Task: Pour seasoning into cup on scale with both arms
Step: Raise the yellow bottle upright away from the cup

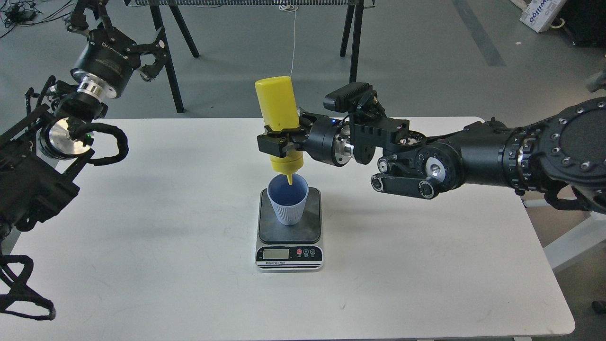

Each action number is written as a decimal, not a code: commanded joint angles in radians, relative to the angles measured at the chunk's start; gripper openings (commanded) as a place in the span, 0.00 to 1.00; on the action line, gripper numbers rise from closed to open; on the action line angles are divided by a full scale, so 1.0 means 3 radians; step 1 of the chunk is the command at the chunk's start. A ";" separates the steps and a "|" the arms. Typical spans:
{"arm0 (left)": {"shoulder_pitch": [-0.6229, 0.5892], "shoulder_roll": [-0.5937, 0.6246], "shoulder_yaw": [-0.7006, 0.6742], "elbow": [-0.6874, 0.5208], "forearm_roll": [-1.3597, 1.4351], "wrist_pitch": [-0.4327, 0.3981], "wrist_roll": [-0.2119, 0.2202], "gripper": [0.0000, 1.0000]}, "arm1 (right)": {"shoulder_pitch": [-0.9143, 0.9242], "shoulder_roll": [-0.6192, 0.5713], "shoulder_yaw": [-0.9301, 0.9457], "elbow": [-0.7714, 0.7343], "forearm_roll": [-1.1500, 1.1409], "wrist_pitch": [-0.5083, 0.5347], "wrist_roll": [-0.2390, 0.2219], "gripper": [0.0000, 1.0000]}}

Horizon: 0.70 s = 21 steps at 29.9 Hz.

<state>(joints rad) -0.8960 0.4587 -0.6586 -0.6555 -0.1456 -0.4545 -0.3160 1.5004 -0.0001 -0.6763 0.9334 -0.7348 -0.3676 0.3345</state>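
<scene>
My right gripper is shut on the yellow seasoning bottle and holds it upside down, almost vertical. Its nozzle points down into the mouth of the light-blue ribbed cup. The cup stands upright on the dark plate of the scale at the middle of the white table. My left gripper is raised at the far left, beyond the table's back edge, far from the cup; its claws look spread and hold nothing.
Black trestle legs and a second pair stand on the grey floor behind the table. A cardboard box lies at the top right. Another white table edge shows at the right.
</scene>
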 commanded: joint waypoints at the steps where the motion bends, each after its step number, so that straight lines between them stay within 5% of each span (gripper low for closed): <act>1: 0.0001 0.0000 0.0002 -0.0008 0.0000 0.0007 -0.0005 1.00 | 0.0005 0.0000 0.0005 0.0008 0.0005 -0.0007 0.0000 0.36; 6: -0.0004 0.0010 -0.0003 -0.0019 -0.0005 0.0007 -0.0005 1.00 | 0.0000 -0.0152 0.0178 0.0018 0.0051 -0.0073 0.0035 0.35; 12: -0.0010 0.0000 -0.0003 -0.0019 -0.0005 0.0007 0.0020 1.00 | -0.0414 -0.0781 0.1424 0.0155 0.0072 -0.0023 0.0025 0.35; 21: -0.0040 -0.0041 -0.0008 -0.0024 -0.0005 0.0012 0.0000 1.00 | -0.1349 -0.1753 0.2999 0.0539 0.0495 0.0667 -0.0016 0.34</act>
<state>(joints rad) -0.9057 0.4484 -0.6598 -0.6613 -0.1473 -0.4507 -0.3100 1.2009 -0.4681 0.0818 1.0733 -0.6587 -0.2314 0.3318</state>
